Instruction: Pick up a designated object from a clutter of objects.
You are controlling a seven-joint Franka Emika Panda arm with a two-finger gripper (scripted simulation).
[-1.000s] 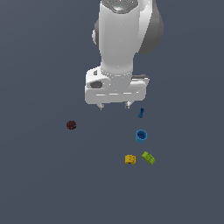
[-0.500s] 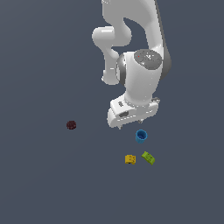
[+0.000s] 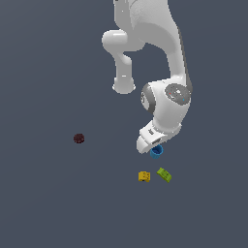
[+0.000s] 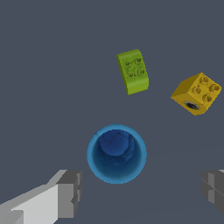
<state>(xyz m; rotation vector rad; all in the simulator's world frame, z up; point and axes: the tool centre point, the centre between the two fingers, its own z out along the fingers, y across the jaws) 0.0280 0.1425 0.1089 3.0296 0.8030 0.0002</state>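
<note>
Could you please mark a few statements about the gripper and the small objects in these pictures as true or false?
1. The gripper is open, one finger on each side of the blue cup. True.
2. The blue cup lies on its side. False: its hollow opening faces the wrist camera.
3. The yellow block touches the lime green block. False: they sit apart.
4. The dark red ball sits well away from the blocks. True.
</note>
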